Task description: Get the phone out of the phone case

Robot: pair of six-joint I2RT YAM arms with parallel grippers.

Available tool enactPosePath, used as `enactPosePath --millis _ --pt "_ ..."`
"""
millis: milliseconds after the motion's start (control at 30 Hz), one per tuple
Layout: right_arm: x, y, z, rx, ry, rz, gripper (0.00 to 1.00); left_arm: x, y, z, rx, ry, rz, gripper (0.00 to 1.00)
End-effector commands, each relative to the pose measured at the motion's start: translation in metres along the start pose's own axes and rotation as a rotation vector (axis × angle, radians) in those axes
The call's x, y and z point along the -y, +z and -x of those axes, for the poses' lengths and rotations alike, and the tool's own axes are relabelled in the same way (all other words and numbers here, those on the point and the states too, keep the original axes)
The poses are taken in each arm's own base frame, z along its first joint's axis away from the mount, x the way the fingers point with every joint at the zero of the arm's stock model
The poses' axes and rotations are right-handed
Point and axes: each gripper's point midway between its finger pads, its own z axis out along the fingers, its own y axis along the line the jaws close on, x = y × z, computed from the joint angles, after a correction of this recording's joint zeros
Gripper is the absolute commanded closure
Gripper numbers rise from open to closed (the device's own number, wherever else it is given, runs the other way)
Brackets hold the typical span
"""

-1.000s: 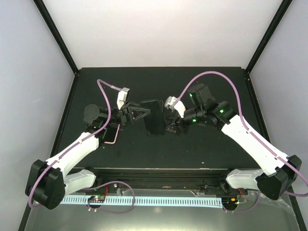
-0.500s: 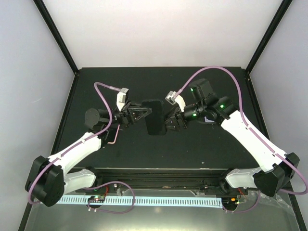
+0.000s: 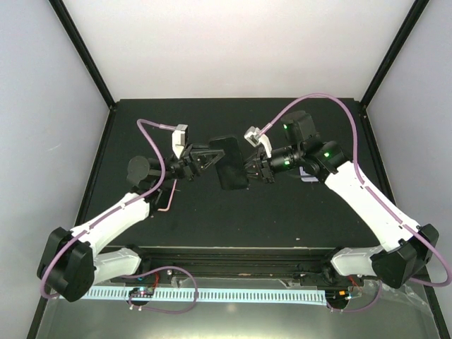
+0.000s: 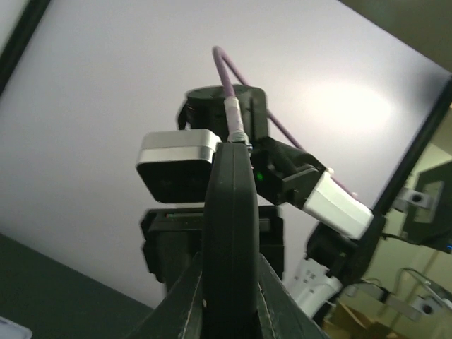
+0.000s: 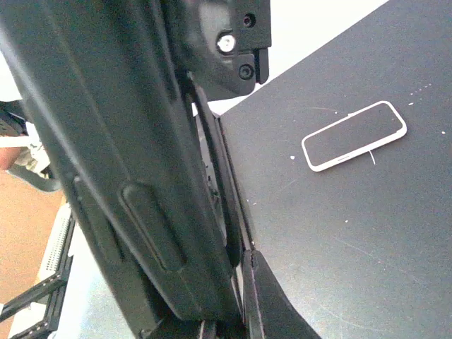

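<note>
A black phone case (image 3: 232, 164) hangs in the air above the mat between both arms; I cannot tell the phone apart from it. My left gripper (image 3: 214, 157) is shut on its left end. In the left wrist view the case (image 4: 229, 233) stands edge-on with a finger pressed on each side of it, gripper (image 4: 229, 272). My right gripper (image 3: 248, 168) is shut on the right end. The right wrist view shows the case's side (image 5: 106, 141) with a raised button strip. That gripper (image 5: 244, 265) pinches a thin rim there, its other finger hidden.
A flat pale-rimmed phone-shaped thing (image 5: 354, 135) lies on the black mat (image 3: 282, 212), below the left arm (image 3: 167, 198). White walls and black corner posts (image 3: 85, 56) enclose the table. The mat's front rail (image 3: 233, 254) runs between the arm bases.
The right gripper has closed from open onto the case's right end. Both arms have carried the case slightly farther back and tilted it. The left grip has slackened a little.
</note>
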Motion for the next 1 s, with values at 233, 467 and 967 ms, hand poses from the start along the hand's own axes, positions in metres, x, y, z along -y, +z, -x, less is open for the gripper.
enactPosePath --millis 233,467,967 --pt "0.052 0.001 -0.047 0.104 0.193 0.084 0.99 -0.130 -0.014 -0.033 0.011 -0.083 0.584 0.06" --pt "0.129 0.008 -0.092 0.069 0.449 -0.141 0.99 -0.144 -0.042 -0.035 0.042 0.040 0.820 0.01" --pt "0.207 -0.007 -0.149 0.054 0.865 -0.535 0.99 -0.138 0.003 -0.183 -0.494 0.281 0.887 0.28"
